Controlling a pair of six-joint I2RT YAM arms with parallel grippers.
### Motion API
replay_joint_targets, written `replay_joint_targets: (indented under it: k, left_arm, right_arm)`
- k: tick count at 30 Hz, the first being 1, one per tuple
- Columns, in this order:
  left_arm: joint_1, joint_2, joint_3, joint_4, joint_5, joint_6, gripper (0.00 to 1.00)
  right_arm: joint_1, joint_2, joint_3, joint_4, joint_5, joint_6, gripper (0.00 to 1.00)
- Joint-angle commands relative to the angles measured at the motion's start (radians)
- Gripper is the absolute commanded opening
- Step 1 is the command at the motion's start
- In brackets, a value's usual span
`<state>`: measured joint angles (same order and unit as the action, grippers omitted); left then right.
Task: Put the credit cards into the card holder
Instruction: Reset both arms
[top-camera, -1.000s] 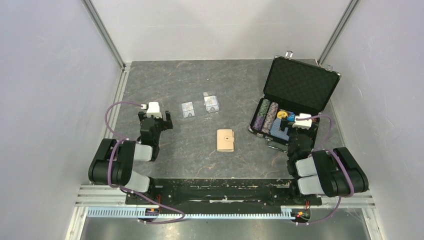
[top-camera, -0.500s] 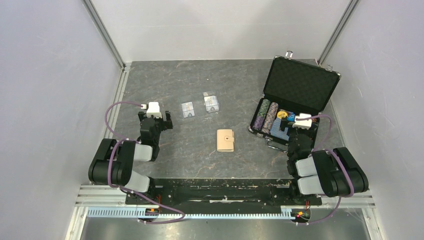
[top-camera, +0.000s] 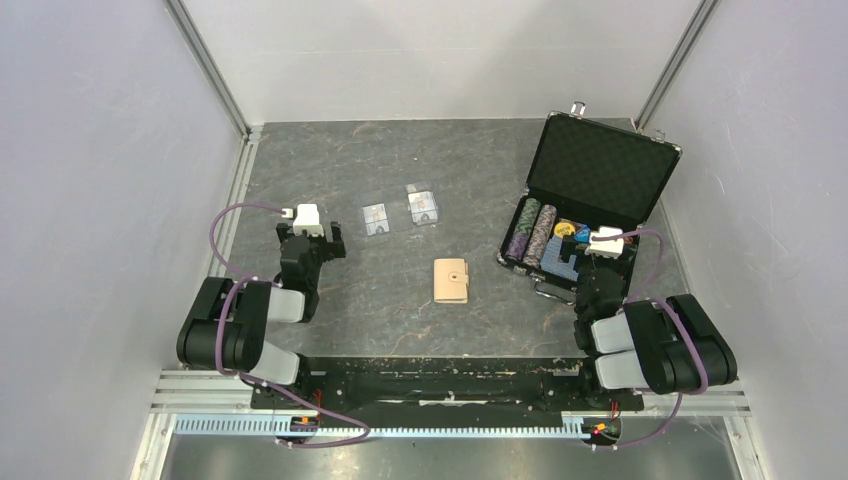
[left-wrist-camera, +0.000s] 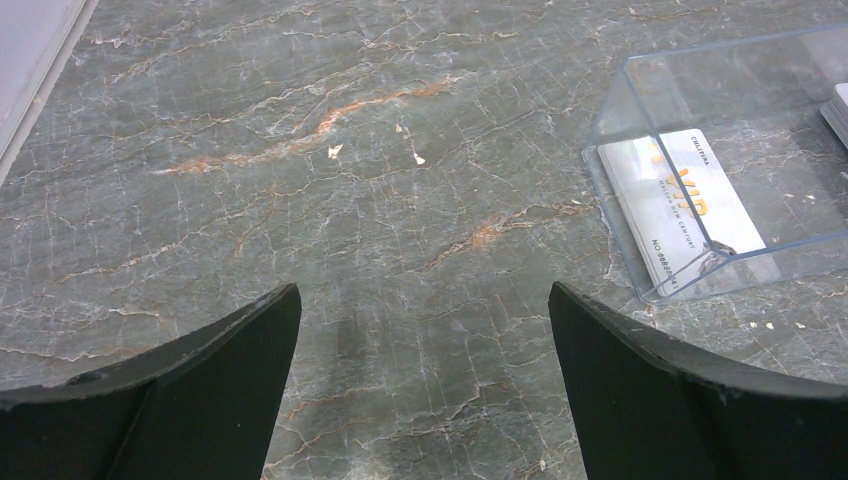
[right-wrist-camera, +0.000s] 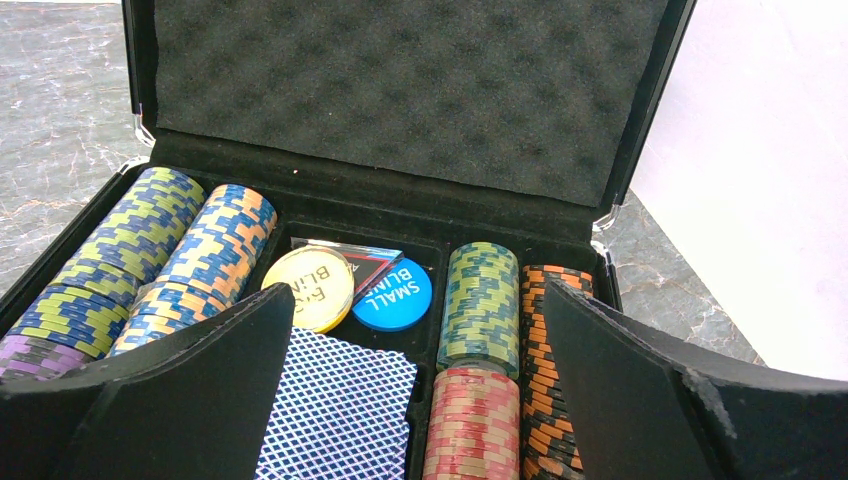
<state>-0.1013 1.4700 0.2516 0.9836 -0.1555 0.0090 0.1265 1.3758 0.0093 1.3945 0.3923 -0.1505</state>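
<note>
Since my left tool (left-wrist-camera: 422, 300) and right tool (right-wrist-camera: 418, 300) both gape empty, I reckon the cards (left-wrist-camera: 680, 205) light, stiff, slick: pinch an edge.

Table (top-camera: 400, 160) layout: card holder (top-camera: 451, 281) lies mid-table, between my two arms. Behind it and to its left is one long clear box with two card stacks in it. The right stack sits a little further back than the left stack. The credit cards (left-wrist-camera: 680, 200) lie inside the box, several to a stack I think; the overhead view is too small to be sure. My left gripper (top-camera: 311, 238) is left of the box, with the box ahead-right of my fingers and apart from them. The chip case (top-camera: 600, 170) is at the right, lid raised behind. Inside it, chips (right-wrist-camera: 480, 300) lie in rows either side of a playing-card deck (right-wrist-camera: 340, 410). My right gripper (top-camera: 603, 255) is over the case's near edge.
</note>
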Motion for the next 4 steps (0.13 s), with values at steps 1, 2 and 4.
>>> replay_joint_targets:
  k: [1, 2, 4]
  left_arm:
    - [0.004, 0.004, 0.026, 0.057, -0.017, 0.006, 1.00]
    - [0.007, 0.003, 0.028, 0.052, -0.011, 0.004, 1.00]
    - [0.008, 0.003, 0.022, 0.063, -0.016, 0.004, 1.00]
  right_arm:
    - [-0.004, 0.003, -0.105, 0.047, -0.007, -0.009, 0.98]
    - [-0.004, 0.004, -0.105, 0.047, -0.007, -0.010, 0.98]
    - [-0.005, 0.004, -0.105, 0.047, -0.007, -0.009, 0.98]
